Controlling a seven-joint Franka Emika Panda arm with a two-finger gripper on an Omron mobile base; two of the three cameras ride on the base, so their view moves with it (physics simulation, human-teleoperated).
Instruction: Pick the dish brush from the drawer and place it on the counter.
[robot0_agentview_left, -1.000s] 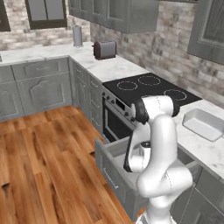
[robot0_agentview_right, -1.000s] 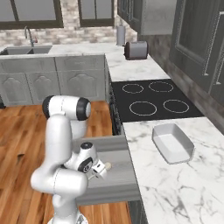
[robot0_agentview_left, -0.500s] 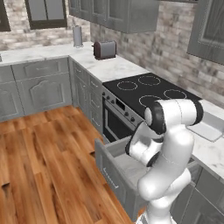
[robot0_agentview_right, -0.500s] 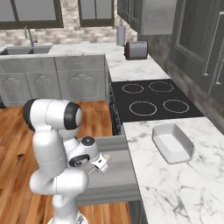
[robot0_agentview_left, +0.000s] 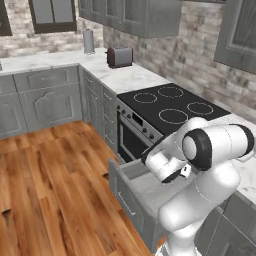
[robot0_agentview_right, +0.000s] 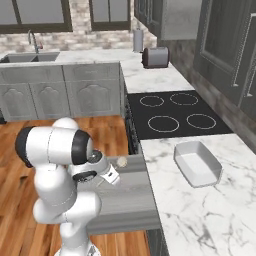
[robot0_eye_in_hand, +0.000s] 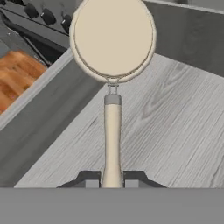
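The dish brush (robot0_eye_in_hand: 112, 37) has a round cream head and a thin tan handle. It points away from the hand over the pale floor of the open drawer (robot0_eye_in_hand: 175, 131). My gripper (robot0_eye_in_hand: 112, 179) is shut on the end of the handle, a dark fingertip on each side. From the right base view, the gripper (robot0_agentview_right: 112, 177) hangs over the pulled-out drawer (robot0_agentview_right: 125, 205), and the brush head (robot0_agentview_right: 121, 161) shows just beyond it, toward the stove. The marble counter (robot0_agentview_right: 200, 220) lies to the right of the drawer. The drawer front (robot0_agentview_left: 131, 200) juts into the aisle.
A white dish (robot0_agentview_right: 196, 162) sits on the counter next to the black stovetop (robot0_agentview_right: 175, 112). A toaster (robot0_agentview_right: 155, 57) and a paper towel roll (robot0_agentview_right: 137, 40) stand at the back corner. The oven front (robot0_agentview_left: 135, 135) is just beyond the drawer. Wooden floor lies to the left.
The arm's elbow has swung over and the hand has turned. The jaws have closed the last bit on the handle. The brush head now sits slightly higher, nearer the stove side.
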